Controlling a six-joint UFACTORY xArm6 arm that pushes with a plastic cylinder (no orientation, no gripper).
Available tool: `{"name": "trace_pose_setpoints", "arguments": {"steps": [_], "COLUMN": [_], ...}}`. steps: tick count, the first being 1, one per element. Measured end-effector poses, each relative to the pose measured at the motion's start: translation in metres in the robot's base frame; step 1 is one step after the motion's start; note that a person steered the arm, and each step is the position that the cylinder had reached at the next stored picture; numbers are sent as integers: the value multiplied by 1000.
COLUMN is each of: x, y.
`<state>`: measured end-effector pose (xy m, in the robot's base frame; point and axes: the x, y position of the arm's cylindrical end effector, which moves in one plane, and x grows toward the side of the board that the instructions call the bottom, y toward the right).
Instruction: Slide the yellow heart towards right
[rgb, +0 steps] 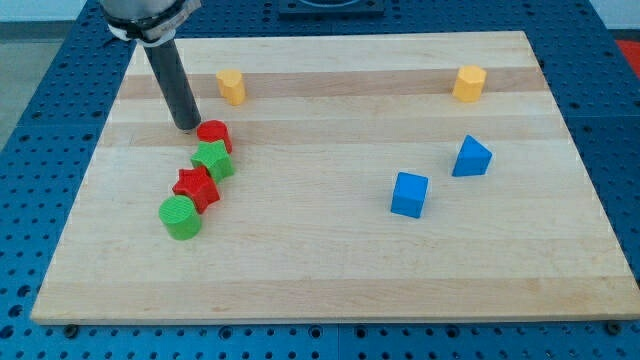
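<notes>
The rod's tip (187, 127), which carries no fingers and holds nothing, rests on the table (320, 270) in the upper left of the frame, just left of a red block (215, 135). Below run a green star (214, 158), red star (196, 187) and green cylinder (181, 217). The yellow heart (232, 87) lies up-right of the tip; another yellow block (469, 83) sits upper right, above a blue wedge-like block (471, 157) and blue cube (409, 194).

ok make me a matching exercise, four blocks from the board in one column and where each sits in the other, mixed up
Things:
1. red cylinder
2. green cylinder
3. blue cube
4. yellow block at the view's right

Places:
A. lowest of the diagonal row
B. next to my tip
C. near the board's top edge
D. down-left of the blue wedge-like block

Pairs: 1-B, 2-A, 3-D, 4-C
</notes>
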<state>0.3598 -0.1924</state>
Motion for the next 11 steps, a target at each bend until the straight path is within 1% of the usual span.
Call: {"name": "trace_pose_setpoints", "arguments": {"steps": [2,3,4,6,7,8,9,10,11], "x": [-37,-50,-55,-64,-65,-56,-64,-104,-136], "y": [-18,-16,26,149,201,202,194,210,270]}}
